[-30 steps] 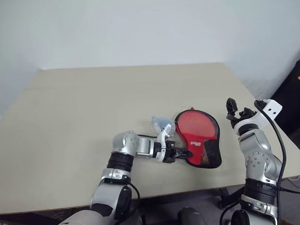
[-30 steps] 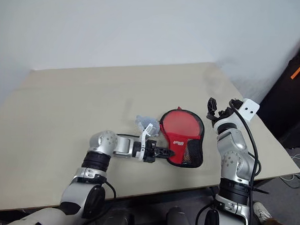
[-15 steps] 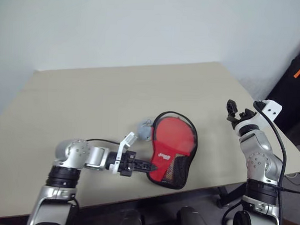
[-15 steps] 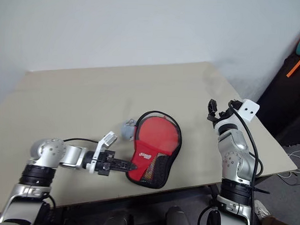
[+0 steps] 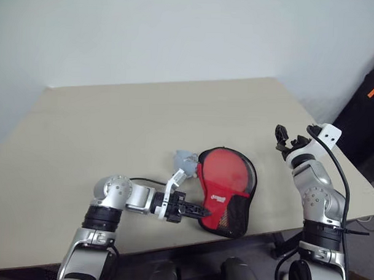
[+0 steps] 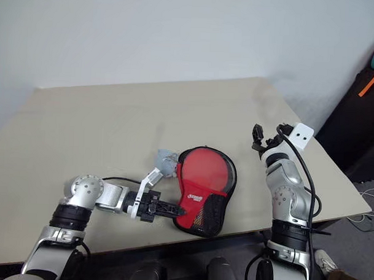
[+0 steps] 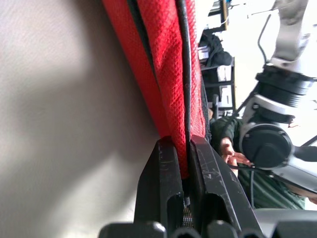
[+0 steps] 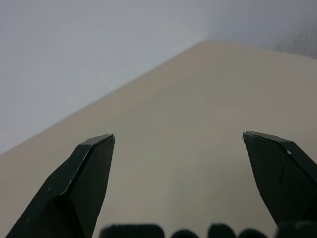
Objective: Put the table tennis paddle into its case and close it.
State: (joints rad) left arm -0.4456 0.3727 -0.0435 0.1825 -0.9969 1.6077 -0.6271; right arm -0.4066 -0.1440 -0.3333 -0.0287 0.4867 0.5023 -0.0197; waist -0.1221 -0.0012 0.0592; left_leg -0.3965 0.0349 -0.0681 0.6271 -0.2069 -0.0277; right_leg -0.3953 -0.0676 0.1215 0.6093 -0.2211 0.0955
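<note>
Already the left gripper (image 5: 200, 210) is clamped tight on the near edge of the case (image 5: 227, 189), its two black fingers (image 7: 163, 188) pinching the red fabric and black piping between them, as the left wrist view shows plainly. Compared with a second ago, this arm has swung out toward the robot's left and drawn back toward the table's (image 5: 114, 125) near edge, and the pouch has gone with it: it has slid and turned on the tabletop, lying nearer the front edge than it did at the start of that second. The grip has not let go through the drag.

Just beyond the fingertips lies the table tennis paddle (image 6: 204, 174), its red face showing inside the case under the mesh, so the insertion step looks done (the handle end is too dark to tell apart). Beside the case, on its far-left side from the pincer, sits a small pale crumpled object (image 5: 184, 159) touching or nearly touching the piping.

Further out, well apart from the case, the right gripper (image 5: 285, 136) hangs above the table's right side with its fingers spread wide and nothing between them; it has hardly stirred.

My judgement: the pull reads as repositioning or zip-tugging, so closing is what remains, and whether the zip has travelled cannot be made out.
</note>
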